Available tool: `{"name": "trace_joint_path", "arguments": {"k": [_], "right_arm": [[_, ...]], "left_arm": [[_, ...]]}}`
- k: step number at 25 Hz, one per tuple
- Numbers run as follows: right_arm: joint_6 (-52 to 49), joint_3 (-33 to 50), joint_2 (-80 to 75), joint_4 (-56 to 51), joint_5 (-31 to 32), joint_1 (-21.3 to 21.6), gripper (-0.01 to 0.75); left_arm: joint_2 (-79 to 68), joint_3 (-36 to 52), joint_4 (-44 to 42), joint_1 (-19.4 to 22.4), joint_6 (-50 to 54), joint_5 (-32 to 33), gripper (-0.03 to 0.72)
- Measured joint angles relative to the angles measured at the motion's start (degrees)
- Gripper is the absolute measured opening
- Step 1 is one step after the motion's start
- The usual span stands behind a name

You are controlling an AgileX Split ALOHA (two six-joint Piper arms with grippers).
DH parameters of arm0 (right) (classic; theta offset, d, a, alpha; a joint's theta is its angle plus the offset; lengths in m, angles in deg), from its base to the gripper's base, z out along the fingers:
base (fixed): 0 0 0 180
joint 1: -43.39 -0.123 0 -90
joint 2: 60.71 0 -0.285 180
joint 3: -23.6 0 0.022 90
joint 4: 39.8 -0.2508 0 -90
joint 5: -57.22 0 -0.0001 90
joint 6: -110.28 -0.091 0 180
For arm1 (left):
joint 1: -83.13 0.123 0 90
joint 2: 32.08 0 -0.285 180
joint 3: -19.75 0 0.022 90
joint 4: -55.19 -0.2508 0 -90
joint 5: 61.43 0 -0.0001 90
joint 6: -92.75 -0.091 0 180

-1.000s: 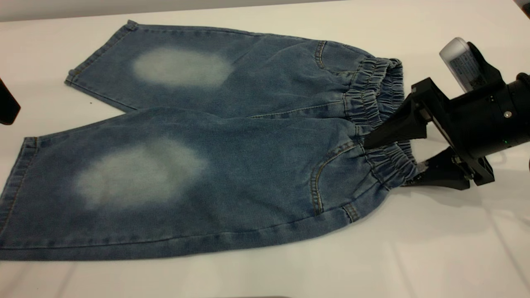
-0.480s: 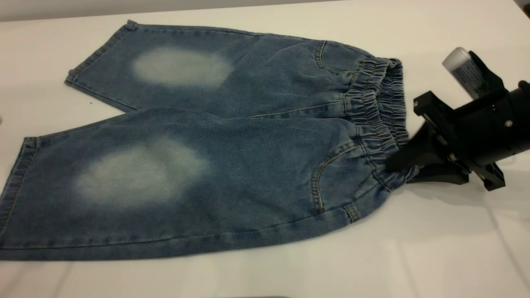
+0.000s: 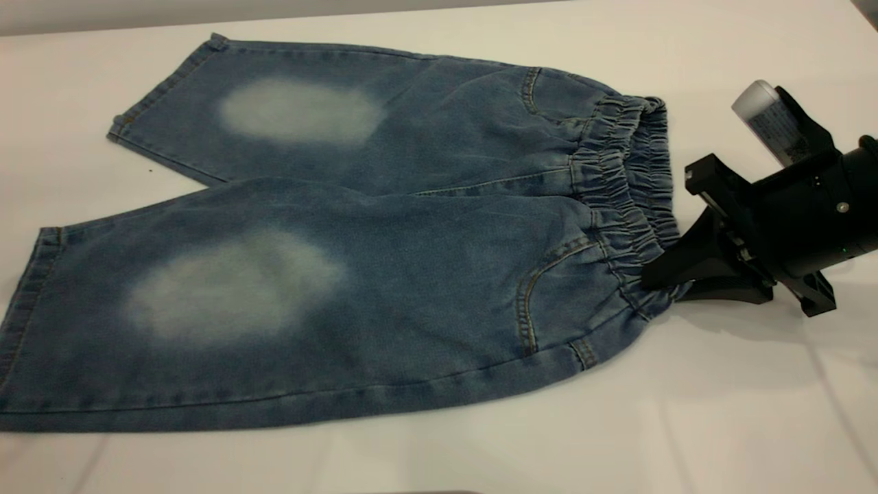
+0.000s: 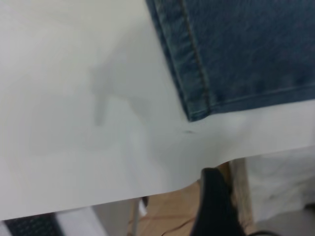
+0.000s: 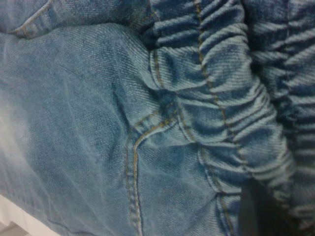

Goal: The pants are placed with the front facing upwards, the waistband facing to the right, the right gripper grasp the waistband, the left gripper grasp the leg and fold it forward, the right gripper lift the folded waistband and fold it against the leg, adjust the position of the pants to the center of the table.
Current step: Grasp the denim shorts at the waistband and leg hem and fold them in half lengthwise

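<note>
Black and tapered, the right gripper [image 3: 664, 283] sits at right of frame, clenched on the waistband [image 3: 627, 199]. One pair of blue denim pants [image 3: 329, 261] lies flat across the white table [image 3: 686, 425], two legs pointing left, each with one pale oval patch.

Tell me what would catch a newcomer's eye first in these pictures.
The pants dominate: blue denim spread flat across the white table, a pale faded oval on each leg. At their right end, the black right gripper is shut on the ruched waistband, at its nearer end.
</note>
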Motion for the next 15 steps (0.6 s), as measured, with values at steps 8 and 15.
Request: {"name": "trace_joint_path", "arguments": {"k": [8, 15], "right_arm": [[0.7, 0.0, 0.0, 0.0, 0.0, 0.0, 0.039], [0.8, 0.0, 0.0, 0.0, 0.0, 0.0, 0.040]], "left_arm": [[-11.6, 0.0, -4.2, -3.1, -8.9, -4.8, 0.442], [-16.4, 0.0, -10.6, -5.1, -10.8, -8.3, 0.442]]}}
